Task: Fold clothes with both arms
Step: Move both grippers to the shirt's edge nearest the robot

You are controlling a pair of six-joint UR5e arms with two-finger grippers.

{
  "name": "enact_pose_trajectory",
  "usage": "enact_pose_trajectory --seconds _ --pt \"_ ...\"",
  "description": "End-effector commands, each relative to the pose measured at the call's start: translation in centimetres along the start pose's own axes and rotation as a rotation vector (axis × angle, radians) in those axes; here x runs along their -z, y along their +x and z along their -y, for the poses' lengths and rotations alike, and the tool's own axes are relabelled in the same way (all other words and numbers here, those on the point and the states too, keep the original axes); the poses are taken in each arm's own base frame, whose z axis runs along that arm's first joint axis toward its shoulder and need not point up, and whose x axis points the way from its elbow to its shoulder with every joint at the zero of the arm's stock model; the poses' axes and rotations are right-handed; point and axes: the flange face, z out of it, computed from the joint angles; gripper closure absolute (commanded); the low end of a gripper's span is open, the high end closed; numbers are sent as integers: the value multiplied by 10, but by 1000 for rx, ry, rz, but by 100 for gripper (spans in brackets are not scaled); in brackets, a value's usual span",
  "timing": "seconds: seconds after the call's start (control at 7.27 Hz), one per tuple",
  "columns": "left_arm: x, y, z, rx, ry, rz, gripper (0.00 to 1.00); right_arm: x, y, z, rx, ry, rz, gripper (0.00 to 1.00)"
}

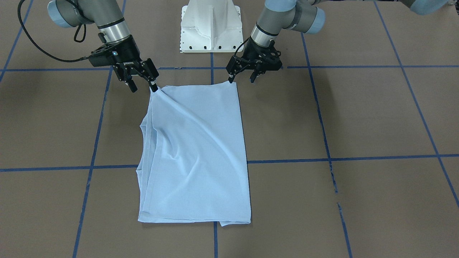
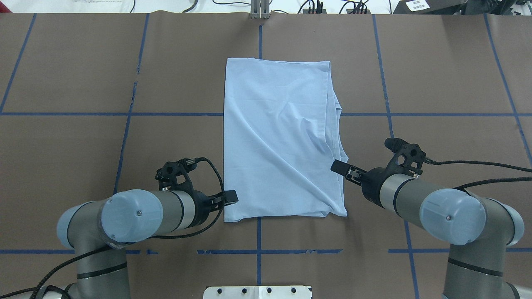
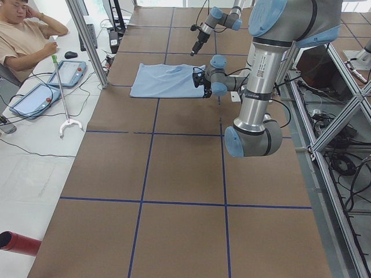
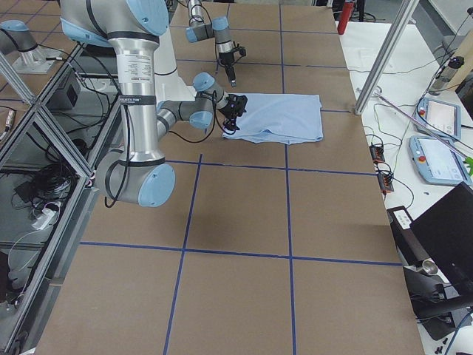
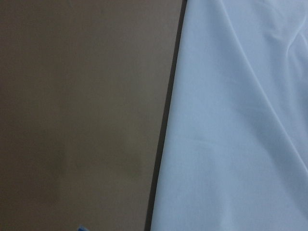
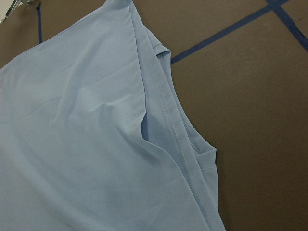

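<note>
A: Front-facing view, gripper status?
B: Right gripper (image 1: pixel 143 87) was spread, one fingertip hovering above the T-shirt (image 1: pixel 193 154) near its upper-left corner. Left gripper (image 1: pixel 242 79) was spread, holding nothing, beside the upper-right corner.
A: Overhead view?
B: T-shirt lay folded at frame centre.

The brown tabletop (image 2: pixel 83 62) bears blue tape grid lines (image 2: pixel 83 113); an aluminium post (image 3: pixel 87 40) and white bench (image 3: pixel 35 150) adjoin it.

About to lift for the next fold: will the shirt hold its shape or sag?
Likely floppy: the shirt shows a long diagonal crease running from the corner by the right gripper. Thin, probably light; its stacked layers, offset along one edge, may slide apart.
</note>
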Motion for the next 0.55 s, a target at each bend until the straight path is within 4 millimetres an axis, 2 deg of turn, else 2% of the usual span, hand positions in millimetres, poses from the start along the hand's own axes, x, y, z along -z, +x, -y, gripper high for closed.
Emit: enact_pose_trajectory --seconds 0.0,0.14,0.41 --pt "-24 5 -14 31 1 36 25 -3 3 1 0 3 -9 4" --pt "-34 13 -15 31 2 41 24 -3 3 2 -1 4 -9 4" --pt "-37 12 -15 29 3 47 24 -3 3 2 -1 4 -9 4"
